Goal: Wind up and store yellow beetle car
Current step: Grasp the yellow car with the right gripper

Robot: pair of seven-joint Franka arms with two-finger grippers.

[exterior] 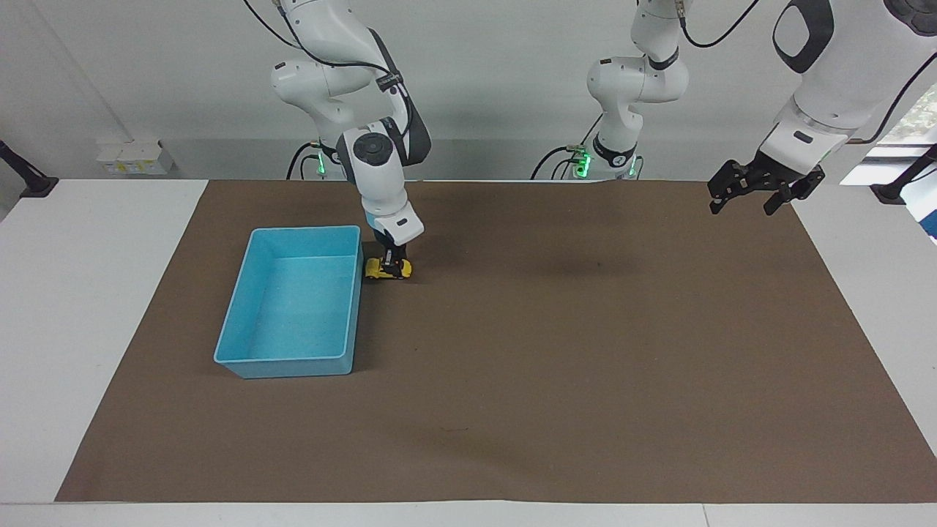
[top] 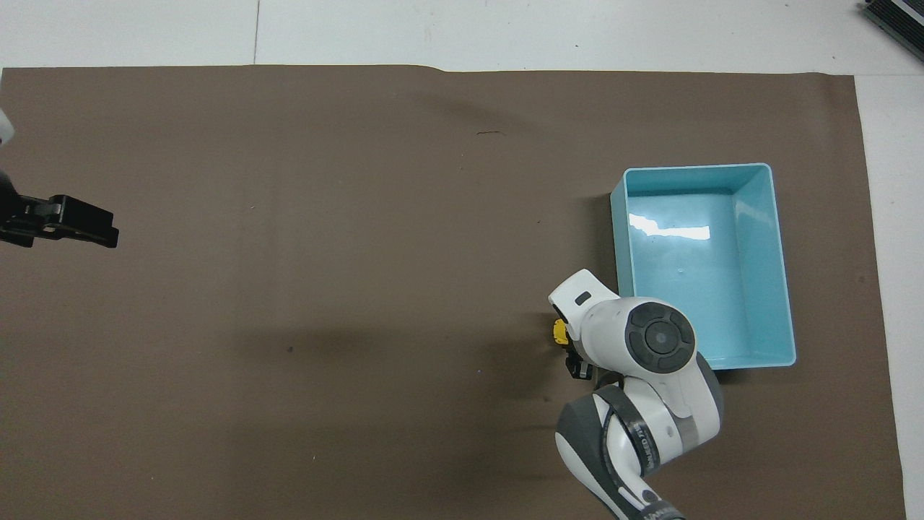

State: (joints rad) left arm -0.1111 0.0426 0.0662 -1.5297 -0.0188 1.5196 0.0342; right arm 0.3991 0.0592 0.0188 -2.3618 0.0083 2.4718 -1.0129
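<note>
The brown mat (exterior: 556, 351) covers most of the table, and the blue tray (exterior: 241, 360) sits on it toward the right arm's end. Everything here is placed from that tray. The yellow beetle car (exterior: 378, 271) stands on the mat just beside the tray's long wall, at the corner nearer the robots, wheels down.

The right gripper (exterior: 393, 262) comes straight down onto the car and its fingers are clamped on the car's body. From overhead the wrist hides nearly all of it, so how square the pinch sits is hard to judge. The left gripper (exterior: 761, 192) waits in the air, well apart from the tray at the left arm's end of the mat, claw spread wide.

Winding likely means pressing the wheels into the mat and dragging the car backward away from the tray's wall. Keep the downward pressure steady, pull in a straight line, and stay clear of the tray wall so the car does not snag or twist in the pinch.
</note>
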